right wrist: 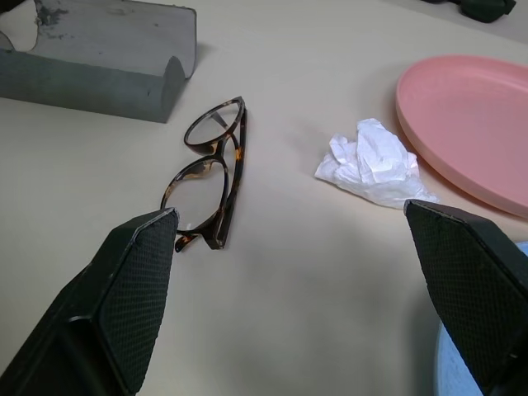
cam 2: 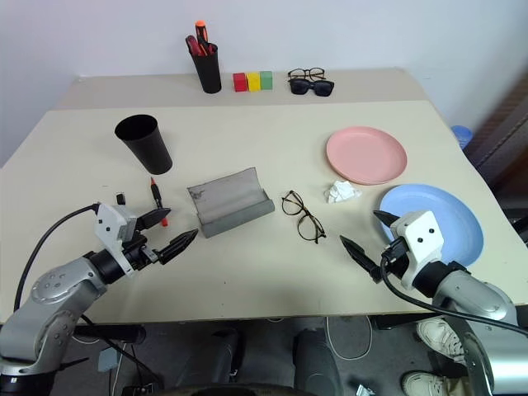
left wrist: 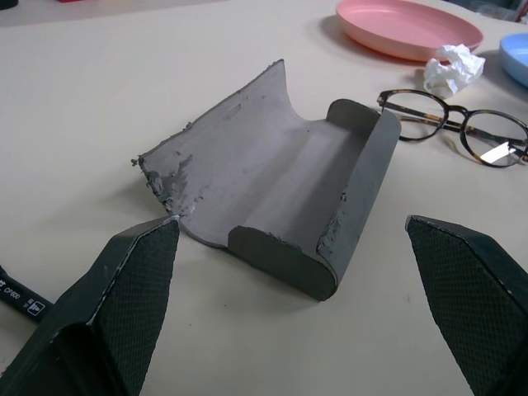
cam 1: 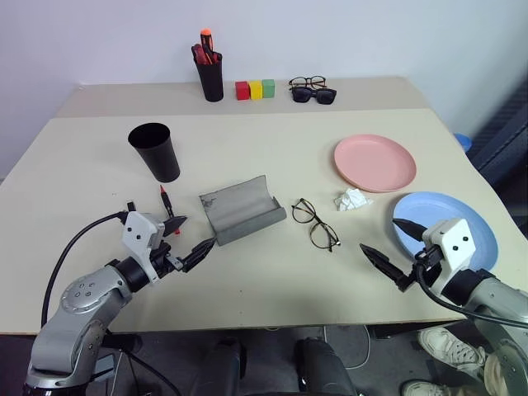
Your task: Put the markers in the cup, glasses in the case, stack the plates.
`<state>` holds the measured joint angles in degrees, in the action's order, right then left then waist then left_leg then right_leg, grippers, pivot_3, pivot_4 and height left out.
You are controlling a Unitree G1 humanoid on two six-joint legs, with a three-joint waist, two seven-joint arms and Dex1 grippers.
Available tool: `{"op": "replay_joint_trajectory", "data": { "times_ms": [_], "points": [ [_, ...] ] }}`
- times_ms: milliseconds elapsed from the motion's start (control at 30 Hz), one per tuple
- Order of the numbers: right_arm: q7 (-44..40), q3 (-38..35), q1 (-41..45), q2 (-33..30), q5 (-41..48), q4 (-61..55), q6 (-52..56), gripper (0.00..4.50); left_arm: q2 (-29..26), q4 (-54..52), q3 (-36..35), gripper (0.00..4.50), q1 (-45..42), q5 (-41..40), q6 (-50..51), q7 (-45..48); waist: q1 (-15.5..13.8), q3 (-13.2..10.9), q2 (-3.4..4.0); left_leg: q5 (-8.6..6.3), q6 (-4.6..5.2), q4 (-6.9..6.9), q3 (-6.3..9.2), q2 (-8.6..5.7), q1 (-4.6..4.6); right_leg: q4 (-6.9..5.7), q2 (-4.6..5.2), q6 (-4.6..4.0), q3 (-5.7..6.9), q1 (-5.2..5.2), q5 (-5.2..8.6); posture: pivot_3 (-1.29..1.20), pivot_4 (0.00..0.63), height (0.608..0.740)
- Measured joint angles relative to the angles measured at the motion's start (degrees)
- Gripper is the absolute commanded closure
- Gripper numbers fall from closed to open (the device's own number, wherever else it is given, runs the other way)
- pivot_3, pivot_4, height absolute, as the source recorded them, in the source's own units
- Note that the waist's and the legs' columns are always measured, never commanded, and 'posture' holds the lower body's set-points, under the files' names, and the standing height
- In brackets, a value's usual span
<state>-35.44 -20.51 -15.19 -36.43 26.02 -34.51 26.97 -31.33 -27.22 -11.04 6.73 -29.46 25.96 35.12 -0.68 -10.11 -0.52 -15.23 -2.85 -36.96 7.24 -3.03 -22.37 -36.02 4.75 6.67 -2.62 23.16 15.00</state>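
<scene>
Glasses [cam 1: 315,223] are seen in the head view lying folded on the tabletop [cam 1: 247,280], just right of the open grey case [cam 1: 242,209], nothing held yet. Both the left hand [cam 1: 188,241] and right hand [cam 1: 381,248] are spread wide and empty. A marker [cam 1: 166,200] is spotted beside the empty black cup [cam 1: 155,151]; two plates are counted, pink [cam 1: 374,162] and blue [cam 1: 477,223], apart.

From the left wrist, the case trough is shown facing up, so it should probably be steadied.

From the right wrist, the glasses look best pinched at the bridge, well clear of the crumpled tissue [right wrist: 371,161].
</scene>
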Motion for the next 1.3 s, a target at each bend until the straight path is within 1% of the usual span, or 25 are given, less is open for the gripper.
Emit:
{"op": "replay_joint_trajectory", "data": {
  "times_ms": [67,100,700,1133,1233,1300],
  "points": [
    [0.02,0.00,0.03,0.00,0.00,0.00,0.01,0.00,0.00,0.00,0.00,0.75,0.01,0.00,0.00,0.00,-0.01,0.00,0.00,0.00,0.00,0.00,0.00,0.00,0.00,0.00,0.00,0.00,0.00,0.00,0.00,0.00,0.150,0.740],
    [0.07,0.00,0.08,0.00,0.00,-0.01,0.02,0.00,0.00,0.00,0.00,1.19,0.06,-0.02,0.00,-0.02,0.00,0.00,0.00,0.00,0.00,0.00,0.00,0.00,0.00,0.00,0.00,0.00,0.00,0.00,0.00,0.00,0.150,0.740],
    [-0.39,0.96,0.23,0.04,-0.58,1.07,-1.52,0.00,0.51,0.01,-0.01,1.19,0.96,-0.45,0.12,-0.61,0.01,0.00,0.00,0.00,0.00,0.00,0.00,0.00,0.00,0.00,0.00,0.00,0.00,0.00,0.00,0.00,0.150,0.740],
    [0.25,1.55,1.35,0.05,-0.83,0.83,-0.77,0.00,0.54,0.01,-0.19,1.19,1.47,-1.10,0.01,-0.74,-0.01,0.00,0.00,0.00,0.00,0.00,0.00,0.00,0.00,0.00,0.00,0.00,0.00,0.00,0.00,0.00,0.150,0.740],
    [0.64,1.75,3.81,0.04,0.31,0.55,0.75,0.00,2.11,0.00,-1.52,1.19,0.96,-2.00,0.64,-2.92,0.12,0.00,0.01,0.00,0.00,-0.01,0.05,0.01,0.01,-0.01,0.00,0.00,-0.01,0.00,0.00,0.00,0.150,0.740],
    [0.94,3.05,8.45,0.06,2.39,0.35,2.58,0.00,3.83,0.01,-2.19,1.19,-1.04,-3.41,2.69,-5.98,0.16,-0.01,0.01,0.00,0.00,-0.06,0.10,0.02,0.02,-0.04,-0.03,-0.04,-0.01,0.00,-0.04,0.00,0.150,0.740]
  ]
}}
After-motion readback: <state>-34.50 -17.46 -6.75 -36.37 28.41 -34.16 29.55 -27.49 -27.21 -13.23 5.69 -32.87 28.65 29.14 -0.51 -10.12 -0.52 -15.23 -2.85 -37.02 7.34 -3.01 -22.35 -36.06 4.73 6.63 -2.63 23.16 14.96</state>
